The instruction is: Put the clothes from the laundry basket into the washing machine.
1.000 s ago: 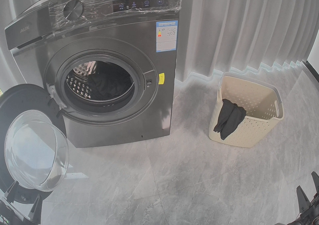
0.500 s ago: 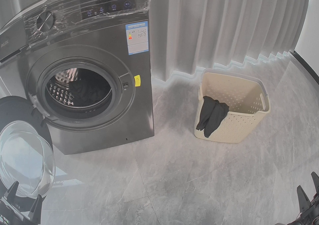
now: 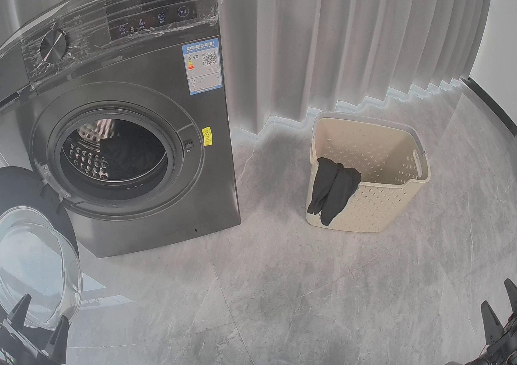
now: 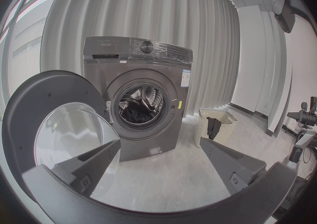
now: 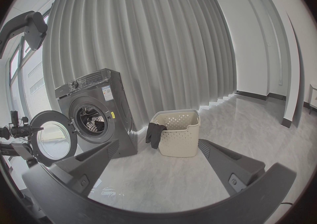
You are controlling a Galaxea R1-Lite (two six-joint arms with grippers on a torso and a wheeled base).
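Black garment (image 3: 333, 188), hanging lengthwise (over basket (image 3: 377, 207) rim)

The washing machine (image 3: 134, 75) and its open door (image 3: 32, 263) run off the head view's left edge. The wall of the laundry basket (image 3: 371, 210) hides its bottom — and the dark clothes (image 3: 129, 150) in the drum (image 3: 83, 155) lie shadowed, their number unclear.

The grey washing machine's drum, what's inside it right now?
A dark crumpled garment lies inside the perforated steel drum of the grey front-loading washing machine. The drum's lower front is hidden behind the door ring.
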